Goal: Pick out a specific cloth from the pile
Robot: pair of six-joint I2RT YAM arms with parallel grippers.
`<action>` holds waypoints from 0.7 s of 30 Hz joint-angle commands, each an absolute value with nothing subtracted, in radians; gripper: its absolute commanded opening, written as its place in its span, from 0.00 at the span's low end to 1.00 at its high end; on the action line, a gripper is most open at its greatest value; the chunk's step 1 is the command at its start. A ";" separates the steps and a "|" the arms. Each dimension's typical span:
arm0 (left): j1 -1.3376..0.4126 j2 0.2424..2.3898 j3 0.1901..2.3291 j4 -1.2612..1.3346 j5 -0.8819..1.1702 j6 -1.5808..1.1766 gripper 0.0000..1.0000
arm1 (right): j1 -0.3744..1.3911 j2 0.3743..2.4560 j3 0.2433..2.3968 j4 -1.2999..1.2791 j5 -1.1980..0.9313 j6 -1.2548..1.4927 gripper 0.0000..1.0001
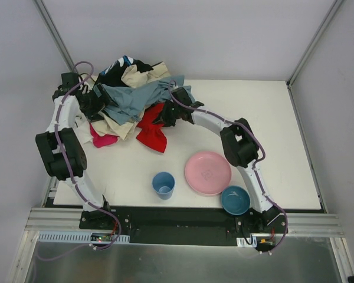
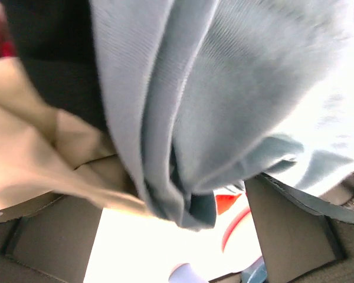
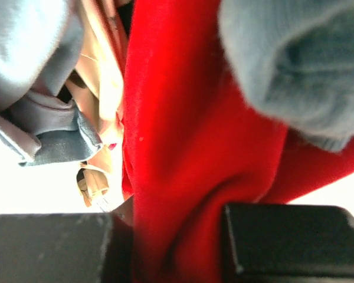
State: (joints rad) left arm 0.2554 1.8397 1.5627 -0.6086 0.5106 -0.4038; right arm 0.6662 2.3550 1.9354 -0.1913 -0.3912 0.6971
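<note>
Bowl [image 1: 235, 200] is nearest, at the table's [image 1: 265, 124] near edge right by the right arm's base. Cup [image 1: 163, 184] is to its left, also near that edge. Plate [image 1: 207, 173] sits between them, a bit further in, with its rim meeting the bowl; touching or overlapping, can't tell. Next out is the cloth [image 1: 152, 132], red, spilling from the pile's near-right side onto bare table, its near tip apart from the plate. Right gripper [image 1: 168, 114] is on the cloth's middle, clamped onto it. Its wrist view shows red fabric pinched between both fingers [image 3: 289, 244], and a fold of the grey-blue garment [image 1: 130, 100] lies over the cloth. Magenta cloth [image 1: 103, 140] pokes out at the pile's near-left side. Left gripper [image 1: 94, 100] is at the pile's left side, jaws wide. Its wrist view has the grey-blue garment hanging between the spread fingers [image 2: 53, 236] with cream fabric [image 2: 29, 153] beside it, nothing pinched. Pile [image 1: 133, 76] fills the table's far-left corner, reaching the far edge.
</note>
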 commanded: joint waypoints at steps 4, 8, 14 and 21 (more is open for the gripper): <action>0.262 1.557 1.462 -0.557 0.411 -0.388 0.98 | 0.647 2.296 1.865 -0.123 -0.517 0.658 0.01; 0.262 1.433 1.407 -0.558 0.382 -0.374 0.99 | 0.640 2.280 1.783 -0.066 -0.529 0.669 0.01; 0.258 1.342 1.404 -0.557 0.506 -0.362 0.96 | 0.620 2.250 1.646 0.041 -0.538 0.696 0.01; 0.152 1.384 1.456 -0.557 0.566 -0.367 0.81 | 0.615 2.249 1.571 0.107 -0.568 0.719 0.01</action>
State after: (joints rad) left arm 0.2157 1.3598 1.4059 -0.5655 0.5056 -0.3843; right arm 0.6170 2.3165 1.6131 0.0952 -0.4984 0.7189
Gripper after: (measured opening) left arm 0.852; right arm 0.148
